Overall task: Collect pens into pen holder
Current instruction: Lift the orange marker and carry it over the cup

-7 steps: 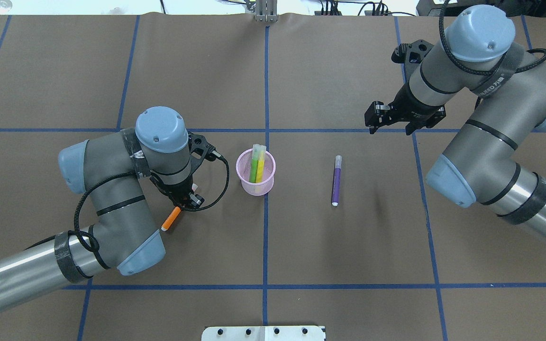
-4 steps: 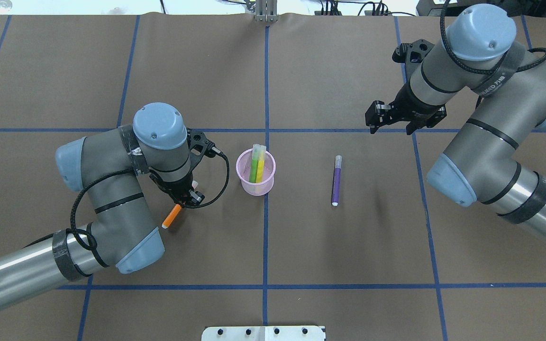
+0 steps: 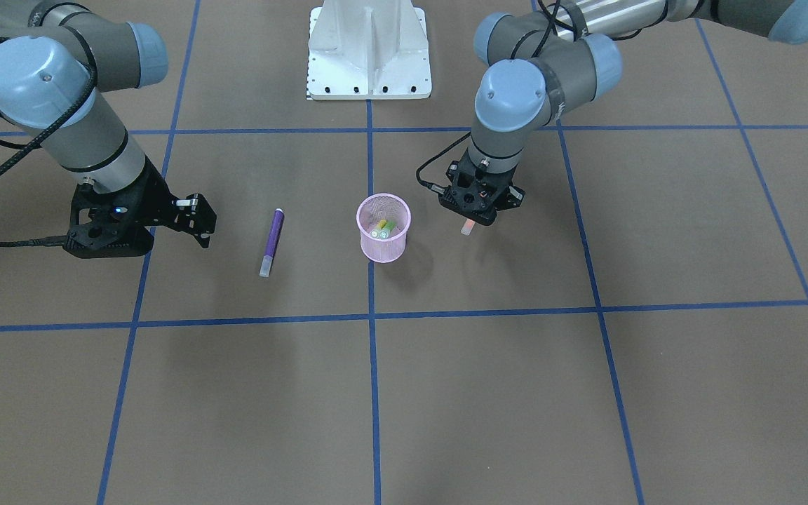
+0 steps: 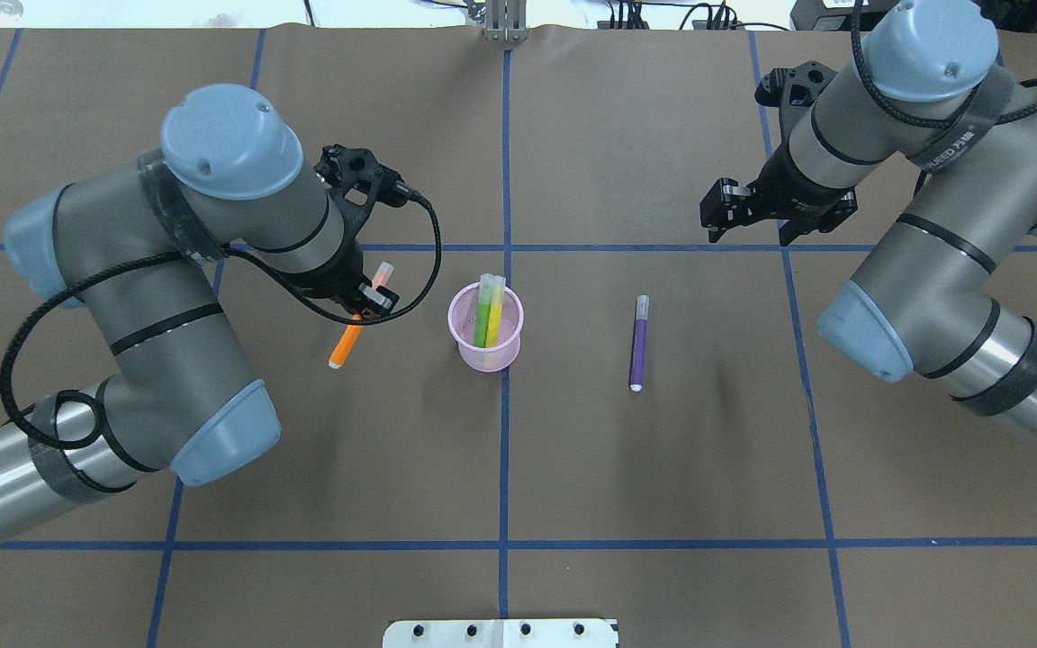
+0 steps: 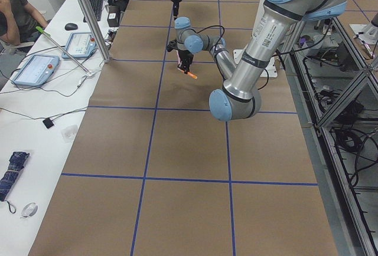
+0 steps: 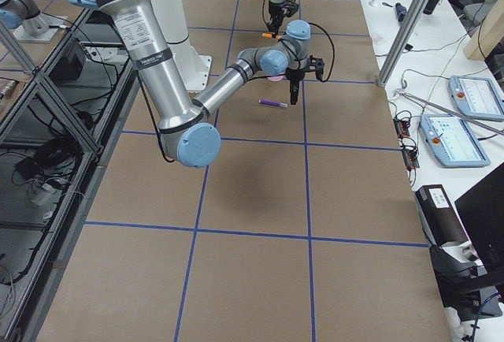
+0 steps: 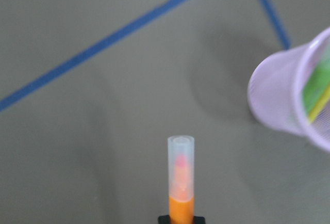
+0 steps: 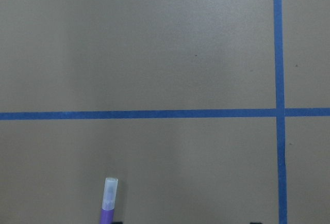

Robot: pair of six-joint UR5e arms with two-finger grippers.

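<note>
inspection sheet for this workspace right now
surface: brown paper table with blue tape grid.
job's things: pink pen holder upright, holding green pen and yellow pen; purple pen lying flat on the table; orange pen lifted, tilted.
clutter: nothing seen.
grippers: left gripper shut on orange pen; right gripper open, empty.
cables: black cable loops off the left wrist, near the pen holder but apart.
surroundings: side desk with teach pendants; a seated person.
</note>
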